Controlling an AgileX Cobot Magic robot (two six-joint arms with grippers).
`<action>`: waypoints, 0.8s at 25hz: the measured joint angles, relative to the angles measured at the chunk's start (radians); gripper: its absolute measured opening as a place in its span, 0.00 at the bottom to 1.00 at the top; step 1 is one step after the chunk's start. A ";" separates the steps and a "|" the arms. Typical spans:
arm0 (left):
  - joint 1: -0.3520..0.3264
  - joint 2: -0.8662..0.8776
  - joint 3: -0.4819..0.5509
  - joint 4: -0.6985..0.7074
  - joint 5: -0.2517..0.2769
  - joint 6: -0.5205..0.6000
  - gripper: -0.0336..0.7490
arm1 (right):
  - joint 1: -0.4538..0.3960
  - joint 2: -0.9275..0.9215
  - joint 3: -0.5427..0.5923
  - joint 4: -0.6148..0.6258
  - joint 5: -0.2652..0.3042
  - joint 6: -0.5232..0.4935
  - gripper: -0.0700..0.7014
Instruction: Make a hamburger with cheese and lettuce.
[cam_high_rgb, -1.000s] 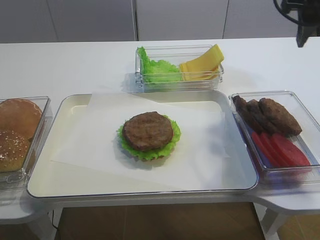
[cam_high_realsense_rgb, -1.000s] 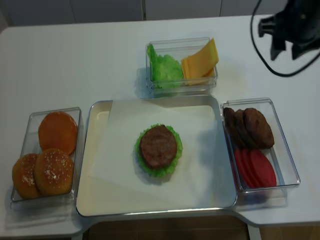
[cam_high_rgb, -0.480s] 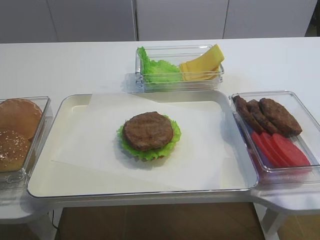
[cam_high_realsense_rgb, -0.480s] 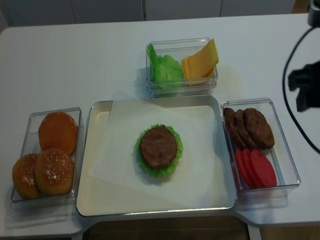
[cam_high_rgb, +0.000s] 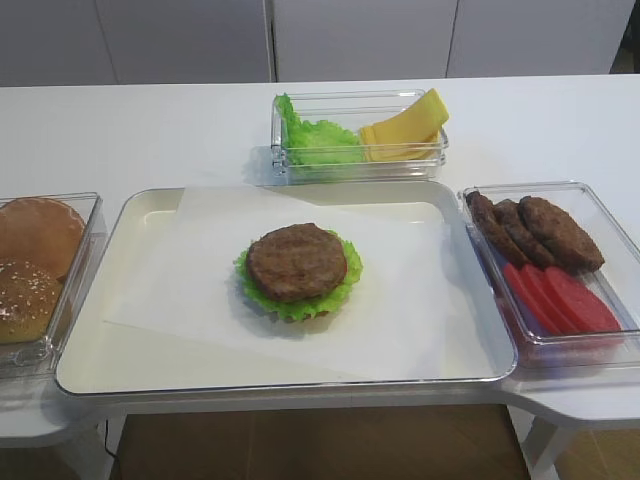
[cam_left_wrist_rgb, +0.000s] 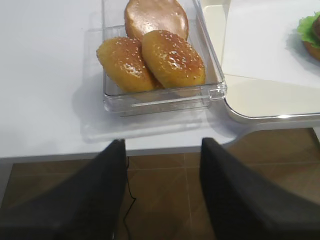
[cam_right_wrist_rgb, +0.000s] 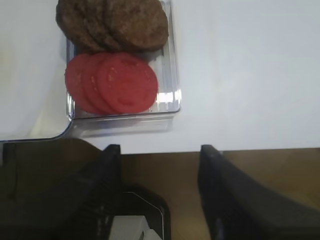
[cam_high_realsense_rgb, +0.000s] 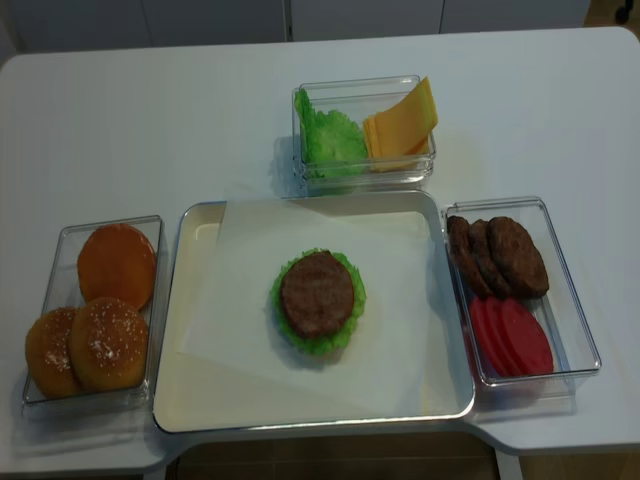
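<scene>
The hamburger (cam_high_rgb: 297, 268) (cam_high_realsense_rgb: 317, 300) sits on white paper in the middle of the cream tray (cam_high_rgb: 90, 360); a brown patty tops its frilly green lettuce rim. Its edge shows at the right of the left wrist view (cam_left_wrist_rgb: 311, 32). The cheese (cam_high_rgb: 405, 128) (cam_high_realsense_rgb: 400, 122), pale-yellow fanned slices, leans in the far clear box beside loose lettuce (cam_high_rgb: 315, 140). Neither gripper shows in the exterior views. My right gripper (cam_right_wrist_rgb: 159, 156) is open and empty, past the table's front edge. My left gripper (cam_left_wrist_rgb: 162, 150) is open and empty, past the front edge near the bun box.
A clear box at the left holds bun halves (cam_high_rgb: 35, 260) (cam_left_wrist_rgb: 152, 52). A clear box at the right holds brown patties (cam_high_rgb: 530, 232) (cam_right_wrist_rgb: 112, 22) and red tomato slices (cam_high_rgb: 558, 298) (cam_right_wrist_rgb: 112, 82). The brown floor shows below the table's front edge.
The right arm, seen at the far right one second ago, has drawn back toward the front and left both exterior views. The food has not moved.
</scene>
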 joint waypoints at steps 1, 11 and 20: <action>0.000 0.000 0.000 0.000 0.000 0.000 0.50 | 0.000 -0.033 0.019 0.004 0.002 -0.002 0.58; 0.000 0.000 0.000 0.000 0.000 0.000 0.50 | 0.000 -0.264 0.118 0.048 0.010 -0.024 0.58; 0.000 0.000 0.000 0.000 0.000 0.000 0.50 | 0.000 -0.445 0.120 0.061 0.014 -0.063 0.58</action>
